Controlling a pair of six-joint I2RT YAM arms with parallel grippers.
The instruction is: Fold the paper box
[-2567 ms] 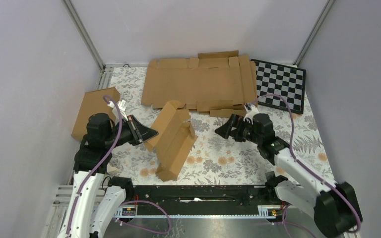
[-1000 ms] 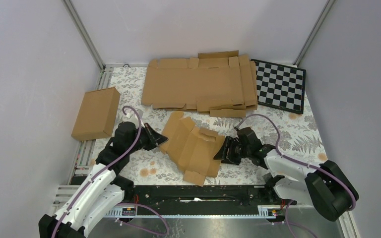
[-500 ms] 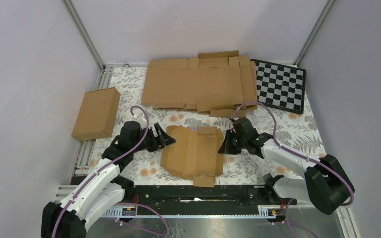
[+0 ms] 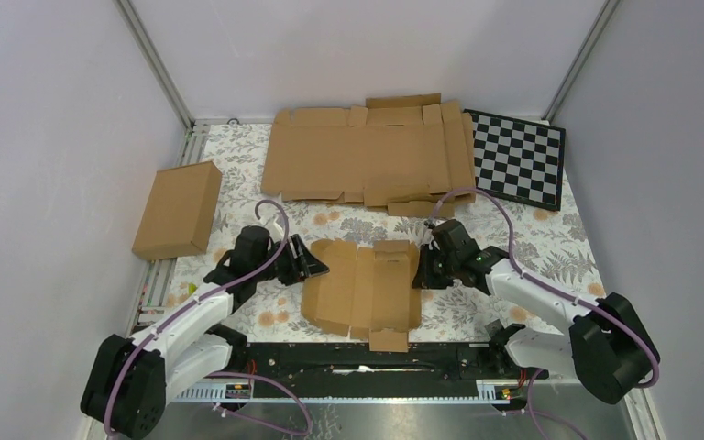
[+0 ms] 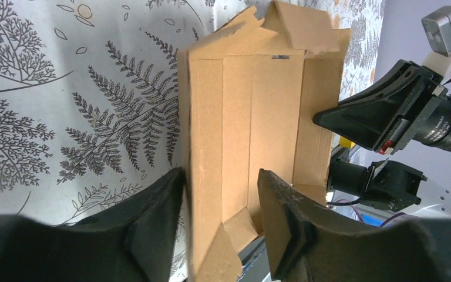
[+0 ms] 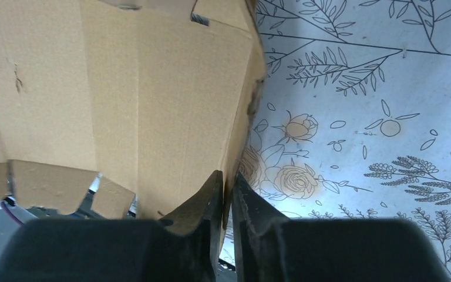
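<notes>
The paper box (image 4: 362, 289) is a partly unfolded brown cardboard blank lying on the floral table near the front rail, its side panels raised a little. My left gripper (image 4: 316, 268) is at its left edge. In the left wrist view this gripper (image 5: 220, 176) stands open, its fingers straddling the box's (image 5: 258, 117) left side panel with room to spare. My right gripper (image 4: 419, 272) is at the box's right edge. The right wrist view shows that gripper (image 6: 228, 176) shut on the thin right edge of the cardboard (image 6: 123, 100).
A stack of flat cardboard sheets (image 4: 367, 151) lies at the back. A closed folded box (image 4: 177, 209) sits at the left, by the wall. A checkerboard (image 4: 518, 158) is at the back right. The black base rail (image 4: 367, 353) runs just below the paper box.
The box has swung from a slanted, crumpled pose to lie squarer and flatter, nearer the rail. The left gripper has let go and opened; the right closed on the right edge.
</notes>
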